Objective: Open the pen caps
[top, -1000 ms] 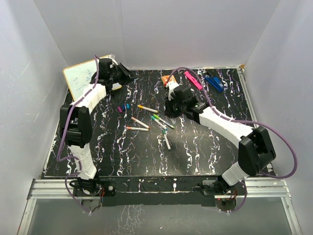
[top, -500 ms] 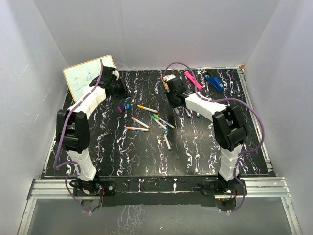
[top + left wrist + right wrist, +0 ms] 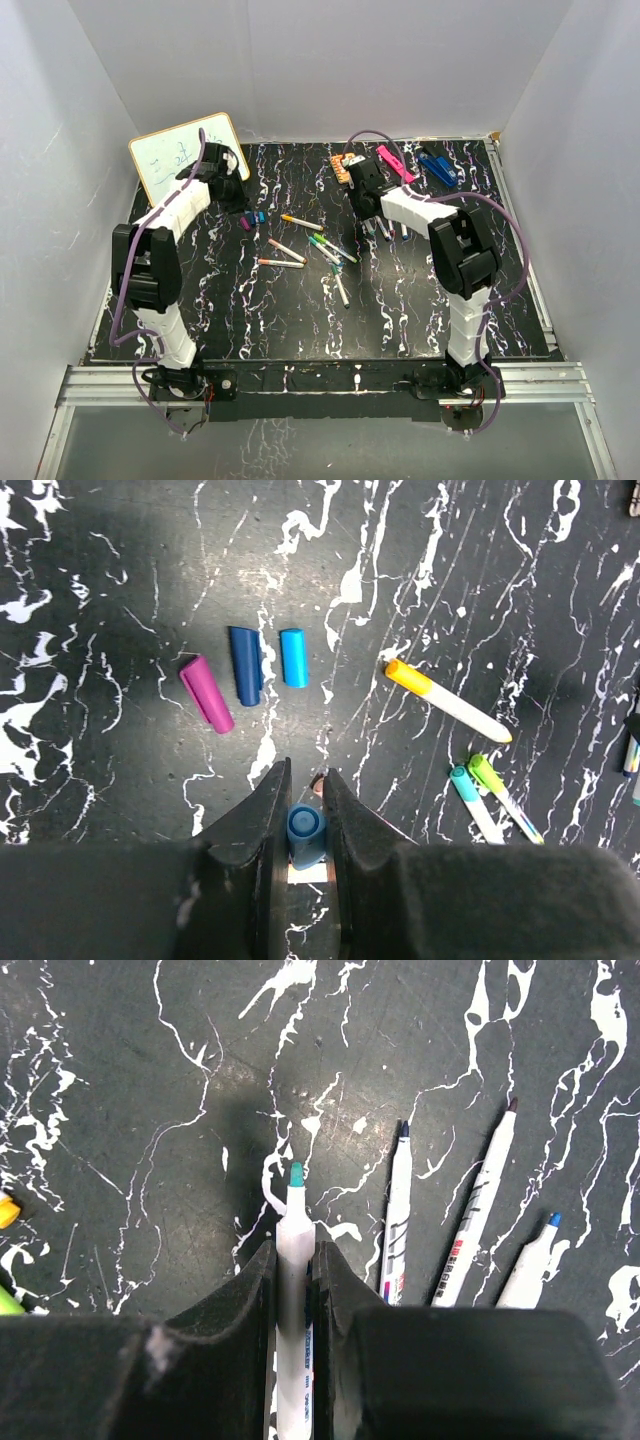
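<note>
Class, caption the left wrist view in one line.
Left gripper pinches a blue cap; magenta cap, navy cap and light-blue cap lie loose ahead.

The table (image 3: pixel 250 310) has a black top with thin white veins, like marble. Three plain white walls close it in: the back wall (image 3: pixel 350 70) along the far edge, the left wall (image 3: pixel 50 220) and the right wall (image 3: pixel 585 170) along the side edges. A small whiteboard (image 3: pixel 165 160) leans at the far left corner. Along the near edge runs a silver metal rail (image 3: pixel 100 385), and below it lies a grey surface (image 3: pixel 320 445) (its material I cannot tell). The light is soft and even, with only faint shadows on the top.
</note>
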Controlling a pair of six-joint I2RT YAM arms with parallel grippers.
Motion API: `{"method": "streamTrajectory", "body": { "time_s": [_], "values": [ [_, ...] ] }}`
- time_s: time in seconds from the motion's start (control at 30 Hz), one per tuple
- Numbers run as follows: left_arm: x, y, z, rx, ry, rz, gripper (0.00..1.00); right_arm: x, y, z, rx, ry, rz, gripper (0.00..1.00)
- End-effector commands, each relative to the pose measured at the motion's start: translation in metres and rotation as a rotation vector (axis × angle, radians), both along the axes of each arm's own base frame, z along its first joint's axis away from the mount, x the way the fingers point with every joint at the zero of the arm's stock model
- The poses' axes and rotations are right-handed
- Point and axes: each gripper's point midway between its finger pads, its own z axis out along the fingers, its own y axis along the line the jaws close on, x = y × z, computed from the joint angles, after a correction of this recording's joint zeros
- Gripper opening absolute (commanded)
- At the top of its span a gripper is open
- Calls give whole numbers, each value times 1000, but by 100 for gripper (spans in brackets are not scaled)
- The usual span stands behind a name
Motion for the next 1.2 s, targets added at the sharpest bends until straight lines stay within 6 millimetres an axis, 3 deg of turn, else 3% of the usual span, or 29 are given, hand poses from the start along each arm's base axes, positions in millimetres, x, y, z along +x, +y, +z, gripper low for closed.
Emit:
{"method": "streamTrajectory", "body": {
  "time_s": [0.0, 0.37, 0.57, 0.67, 0.77, 0.97, 1.17],
  "values": [
    [7, 5, 5, 27, -12, -10, 0, 26, 6, 14, 28, -75, 0, 0],
    [39, -15, 3, -2, -21, -35, 0, 38, 4, 0, 60, -52, 1, 0],
    [50, -34, -16, 10, 9, -62, 0, 43, 4, -1, 79, -49, 2, 0],
    [54, -46, -24, 18, 18, -79, 0, 43, 5, -1, 87, -48, 6, 8],
    [54, -54, -34, 36, 33, -93, 0, 43, 7, 1, 97, -47, 12, 24],
    [53, -57, -48, 55, 52, -90, 0, 45, 9, 11, 109, -65, 13, 45],
    [50, -55, -56, 73, 62, -88, 0, 45, 26, 48, 193, -137, 81, 54]
  ]
}}
